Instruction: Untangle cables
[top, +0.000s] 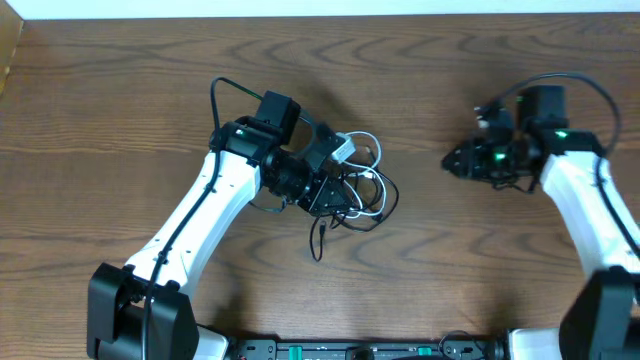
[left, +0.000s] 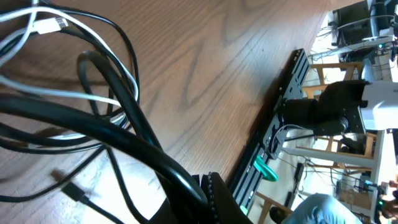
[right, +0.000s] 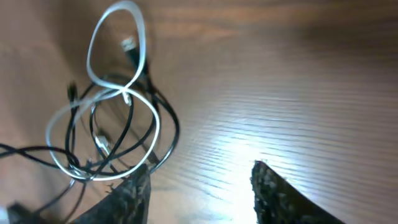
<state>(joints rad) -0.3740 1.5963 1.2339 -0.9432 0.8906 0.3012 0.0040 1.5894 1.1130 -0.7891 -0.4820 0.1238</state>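
thin black cable (left: 143, 152) and white cable (right: 142, 37) in one loopy tangle

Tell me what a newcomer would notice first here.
The knot of black cable and white cable at the middle of the table draws the eye first, with the left gripper right on top of it, shut on a black strand. Off to the right, the right gripper stands open and apart from the tangle, holding nothing.

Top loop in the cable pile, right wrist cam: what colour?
White cable; clearest in the right wrist view.
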